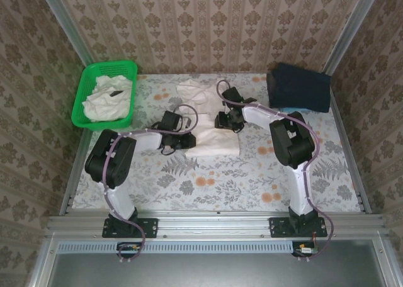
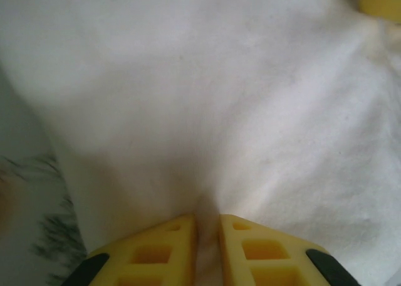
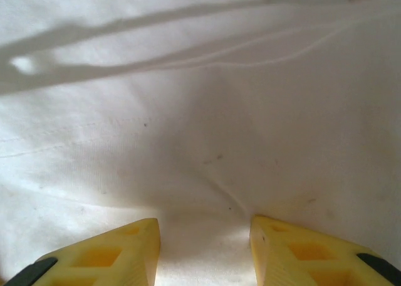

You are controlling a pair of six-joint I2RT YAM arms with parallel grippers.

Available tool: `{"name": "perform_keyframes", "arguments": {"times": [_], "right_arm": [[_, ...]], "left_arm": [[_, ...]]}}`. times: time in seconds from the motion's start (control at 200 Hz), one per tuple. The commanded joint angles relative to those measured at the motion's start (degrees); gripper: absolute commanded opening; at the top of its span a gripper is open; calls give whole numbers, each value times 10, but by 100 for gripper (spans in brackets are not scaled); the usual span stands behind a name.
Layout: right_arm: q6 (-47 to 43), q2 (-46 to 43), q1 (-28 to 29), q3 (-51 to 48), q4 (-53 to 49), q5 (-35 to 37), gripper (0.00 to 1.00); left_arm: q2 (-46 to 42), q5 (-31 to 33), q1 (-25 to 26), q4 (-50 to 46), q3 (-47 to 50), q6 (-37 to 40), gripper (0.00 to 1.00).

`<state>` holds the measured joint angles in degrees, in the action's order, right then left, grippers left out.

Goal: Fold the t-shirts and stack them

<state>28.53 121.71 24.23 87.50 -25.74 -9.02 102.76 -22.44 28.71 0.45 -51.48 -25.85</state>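
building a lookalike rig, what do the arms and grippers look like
The left arm and right arm have white links, bulky black joints and black bases, with a purplish cable looping along each. The left gripper and right gripper have yellow fingers with square hollows and black patches.

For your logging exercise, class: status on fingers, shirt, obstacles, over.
Left fingers slightly open on shirt edge. Right fingers open, over same shirt. Shirt part-folded, mid-table. Basket far left, apart.
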Motion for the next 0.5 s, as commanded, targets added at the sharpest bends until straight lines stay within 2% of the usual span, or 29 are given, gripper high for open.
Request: {"name": "perform_keyframes", "arguments": {"times": [0.0,0.08,0.165,0.325,0.415,0.495], "right_arm": [[22,-61,13,-66,38,14,45],[29,-97,27,-114,51,21,45],[29,-139,44,-160,62,36,46],[25,-206,50,-191,58,80,47],[13,-197,42,-169,58,93,46],[8,-157,28,-131,52,92,40]], "left_arm": [[-9,13,10,13,79,-35,19],[-34,8,10,17,104,-37,19],[-62,27,10,-4,121,-29,24],[-101,58,12,-64,99,-16,26],[-116,78,22,-89,65,-9,29],[-120,104,36,-130,24,4,29]]}}
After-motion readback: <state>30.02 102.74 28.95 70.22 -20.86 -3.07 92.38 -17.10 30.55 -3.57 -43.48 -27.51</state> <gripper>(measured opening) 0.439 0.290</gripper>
